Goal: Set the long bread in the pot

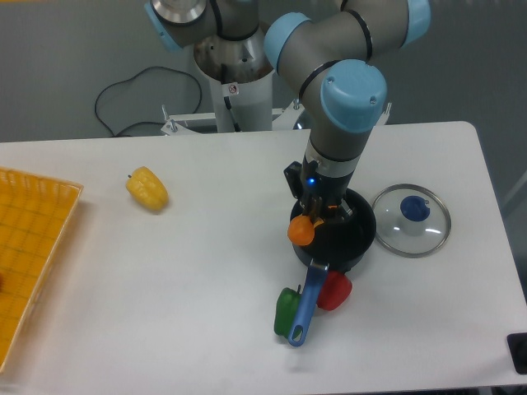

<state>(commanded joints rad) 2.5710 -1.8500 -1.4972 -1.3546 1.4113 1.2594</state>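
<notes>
Nearest the front edge of the white table (206, 329), right of centre: a green toy pepper (286, 311), touching the tip of the pot's blue handle (306, 306) on its left side. Just right of that handle, a red toy pepper (334, 290), tucked against the front of the pot.

A bit further back, the small black pot (346, 239), handle pointing toward the front edge. Orange rounded end of the long bread (300, 231) poking out over the pot's left rim, tilted up, rest of it running up into the gripper, above the pot.

Gripper (315, 216) right above the pot's left part, pointing straight down, blue light glowing on the wrist. Looks clamped on the bread, but fingers mostly hidden behind the wrist, so honestly can't tell for sure whether pinching or let go.

Just right of the pot, toward the right edge: round glass lid (411, 220) with a blue knob, lying flat, close to the pot but not touching.

Over on the left edge, a yellow-orange mesh tray (25, 263), partly out of shot. Further back and left of centre, a stubby yellow pepper (147, 188), lying alone, well apart from everything else.

Beyond the back edge: the arm's base column (239, 90) and a black cable (132, 103) looping on the floor.
</notes>
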